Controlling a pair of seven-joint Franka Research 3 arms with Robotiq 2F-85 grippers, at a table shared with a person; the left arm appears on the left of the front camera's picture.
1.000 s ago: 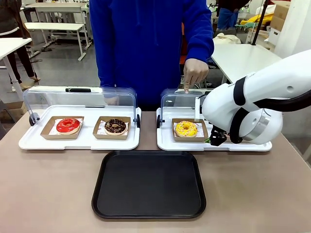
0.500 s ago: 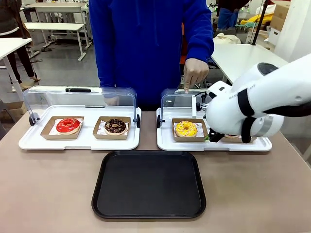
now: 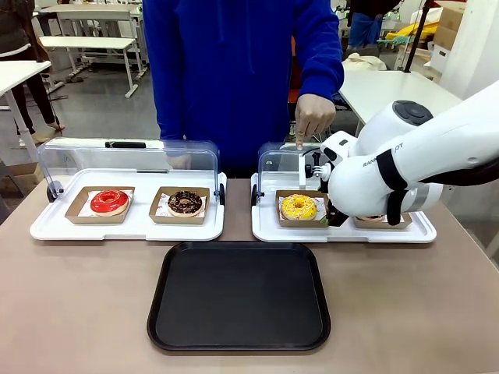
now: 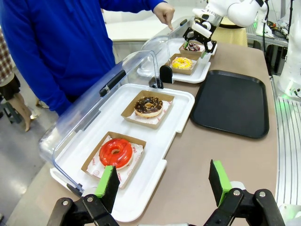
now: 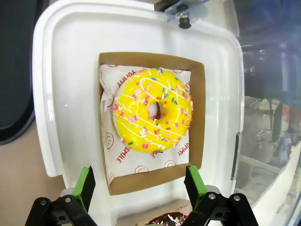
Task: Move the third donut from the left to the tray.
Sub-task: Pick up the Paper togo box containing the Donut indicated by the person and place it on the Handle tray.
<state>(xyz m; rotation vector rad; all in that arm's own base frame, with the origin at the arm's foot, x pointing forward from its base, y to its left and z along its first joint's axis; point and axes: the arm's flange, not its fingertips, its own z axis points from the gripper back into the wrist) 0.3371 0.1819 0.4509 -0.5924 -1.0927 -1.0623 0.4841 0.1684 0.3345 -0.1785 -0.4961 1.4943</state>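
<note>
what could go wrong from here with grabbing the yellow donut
1. The open right gripper hangs over the yellow donut; closing on the icing instead of the holder could squash it.
2. A chocolate donut lies close beside; the gripper may knock it.
3. The person's hand points down by the lid, close to the arm; lifting might hit either.

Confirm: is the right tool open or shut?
Open. The right tool has its green pads wide apart, poised near the yellow donut.

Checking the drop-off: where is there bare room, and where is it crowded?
The black tray is wholly bare, white trays behind it, bare table at its sides. Crowded: the right white tray, with the yellow donut, a chocolate donut and the open jaws of the right arm.
</note>
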